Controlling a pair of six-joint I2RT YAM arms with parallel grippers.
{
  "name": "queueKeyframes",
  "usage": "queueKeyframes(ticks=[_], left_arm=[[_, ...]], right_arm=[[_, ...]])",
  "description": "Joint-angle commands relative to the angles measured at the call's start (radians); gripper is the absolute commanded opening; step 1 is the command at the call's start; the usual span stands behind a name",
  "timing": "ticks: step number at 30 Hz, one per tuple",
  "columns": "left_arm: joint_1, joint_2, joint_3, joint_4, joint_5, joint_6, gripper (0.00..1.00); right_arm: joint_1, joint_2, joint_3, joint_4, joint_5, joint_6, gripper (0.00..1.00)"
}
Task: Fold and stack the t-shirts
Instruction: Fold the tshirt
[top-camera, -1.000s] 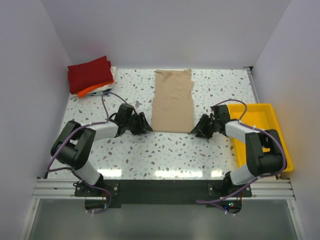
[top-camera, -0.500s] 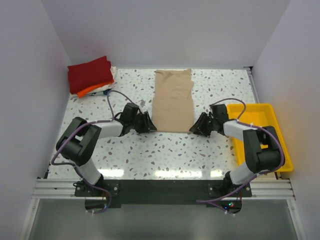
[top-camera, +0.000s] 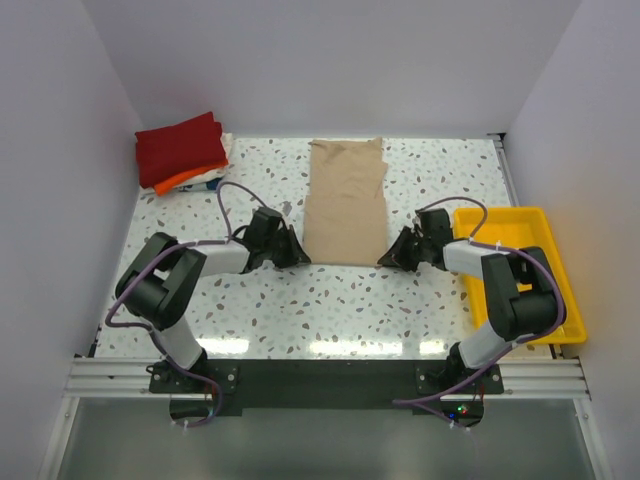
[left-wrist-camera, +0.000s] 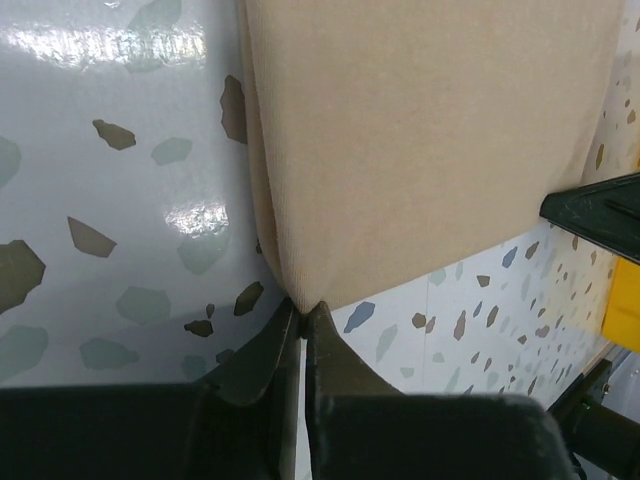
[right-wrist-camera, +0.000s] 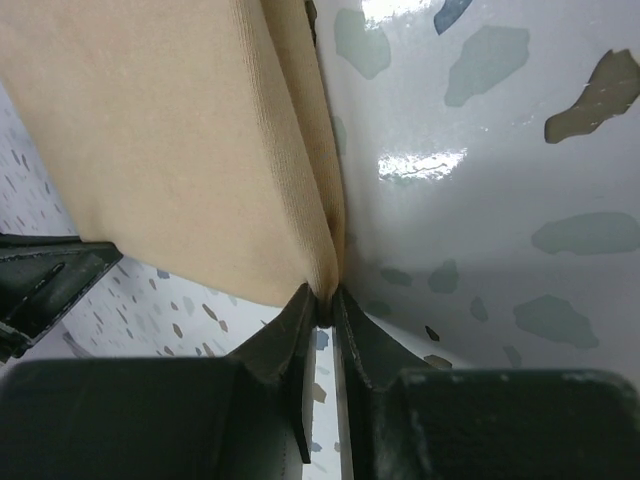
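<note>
Top external view is showing a speckled desk (top-camera: 330, 300) from above. At its far left corner, a folded dark red t-shirt (top-camera: 180, 147) is sitting on a folded orange t-shirt (top-camera: 175, 181), with a sliver of a white t-shirt (top-camera: 226, 148) peeking out on the pile's right side. Moving rightward, the left pincer (top-camera: 297, 256) is lying low on the desk. The left wrist view is showing its two fingers pressing almost together, pinching the near left corner of the tan t-shirt (top-camera: 346, 200) at their tips. That shirt is lying in the middle of the desk as a long, narrow strip, running from the far edge toward the arms, well apart from the pile. At its near right corner, the right pincer (top-camera: 388, 258) is mirroring the left. The right wrist view is showing its fingers standing narrow and nipping the folded edge where the layers are meeting. Furthest right, a yellow tray (top-camera: 520, 230) is resting along the desk's right side. The cloth is looking light, soft and limp, so it is likely to sag between the two grips, and its layers may be sliding apart. Taking hold at both near corners, through every layer, is seeming the sound choice for carrying that end over toward the far one.
</note>
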Motion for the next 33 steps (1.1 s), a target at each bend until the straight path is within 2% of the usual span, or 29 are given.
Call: queueKeyframes(ticks=[1, 3, 6, 13, 17, 23, 27, 31, 33], left_arm=[[-0.011, -0.018, -0.006, -0.064, -0.034, 0.007, 0.01], [-0.015, -0.041, -0.017, -0.068, -0.039, 0.009, 0.00], [-0.029, -0.090, -0.049, -0.075, -0.049, 0.001, 0.00], [-0.093, -0.254, -0.184, -0.059, -0.083, -0.043, 0.00], [-0.171, -0.413, -0.301, -0.061, -0.129, -0.100, 0.00], [-0.312, -0.680, -0.448, -0.122, -0.229, -0.232, 0.00], [-0.400, -0.826, -0.494, -0.206, -0.276, -0.309, 0.00], [-0.484, -0.908, -0.496, -0.269, -0.374, -0.339, 0.00], [-0.489, -0.925, -0.491, -0.283, -0.391, -0.338, 0.00]], right_arm=[[0.009, -0.007, -0.008, -0.042, 0.025, -0.027, 0.12], [0.007, -0.037, -0.008, -0.068, 0.026, -0.041, 0.05], [0.009, -0.089, -0.021, -0.100, 0.027, -0.059, 0.01], [0.007, -0.252, -0.138, -0.161, 0.004, -0.078, 0.00], [0.007, -0.463, -0.219, -0.226, -0.016, -0.078, 0.00], [0.010, -0.770, -0.301, -0.480, -0.032, -0.091, 0.00], [0.009, -0.986, -0.318, -0.614, -0.052, -0.094, 0.01], [0.010, -1.074, -0.305, -0.697, -0.059, -0.104, 0.01], [0.010, -1.076, -0.287, -0.712, -0.052, -0.117, 0.01]])
